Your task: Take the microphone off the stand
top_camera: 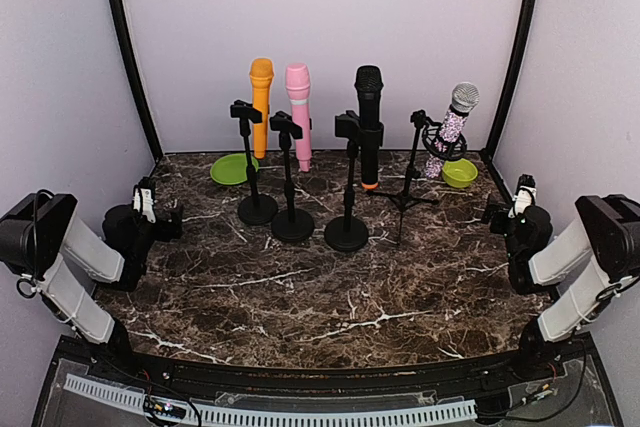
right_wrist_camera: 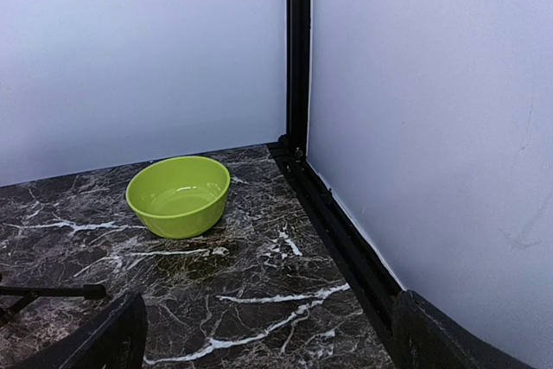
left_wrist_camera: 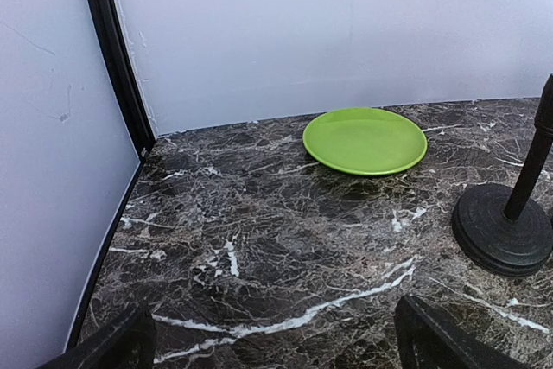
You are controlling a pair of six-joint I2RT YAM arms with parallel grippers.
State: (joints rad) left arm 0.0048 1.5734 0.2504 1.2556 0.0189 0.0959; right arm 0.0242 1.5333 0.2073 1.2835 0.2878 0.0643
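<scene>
Several microphones stand in clips on stands at the back of the marble table: an orange one, a pink one, a black one and a sparkly silver one on a tripod. The first three stands have round black bases. My left gripper is open and empty at the left edge, far from the stands; the left wrist view shows its fingers spread wide. My right gripper is open and empty at the right edge, its fingers also wide apart.
A green plate lies at the back left, ahead of my left gripper, with a round stand base to its right. A green bowl sits at the back right. White walls and black corner posts enclose the table.
</scene>
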